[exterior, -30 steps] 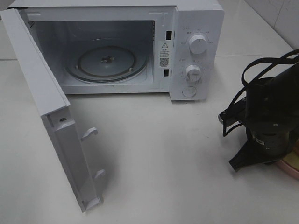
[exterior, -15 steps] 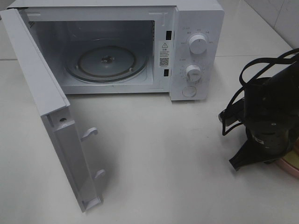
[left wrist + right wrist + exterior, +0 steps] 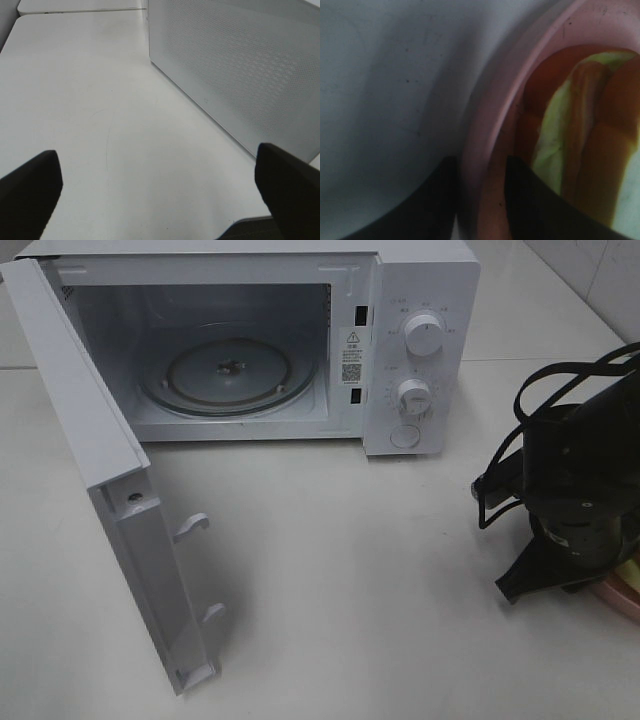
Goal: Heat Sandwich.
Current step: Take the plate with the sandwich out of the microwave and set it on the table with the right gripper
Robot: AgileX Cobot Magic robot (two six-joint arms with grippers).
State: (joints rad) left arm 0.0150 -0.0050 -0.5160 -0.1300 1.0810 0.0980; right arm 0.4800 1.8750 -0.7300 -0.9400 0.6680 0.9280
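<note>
The sandwich [image 3: 575,125] lies on the round pink plate [image 3: 480,150], with pale bread, brown filling and a yellow-green layer. In the exterior view the plate [image 3: 622,600] sits at the table's right edge, mostly hidden under my right arm. A sliver of the sandwich [image 3: 633,570] shows there. My right gripper [image 3: 477,205] is open, one finger outside the plate's rim and one inside it. The white microwave [image 3: 420,340] stands open with its glass turntable [image 3: 228,375] bare. My left gripper [image 3: 160,200] is open and empty, beside the microwave door's outer face.
The microwave door [image 3: 120,500] swings out far to the left and stands across the table's left part. Its perforated outer face [image 3: 240,70] is close to my left gripper. Black cables [image 3: 550,390] loop above my right arm.
My right arm has shifted slightly to the right and down over the plate. The plate, microwave and door have not moved.
</note>
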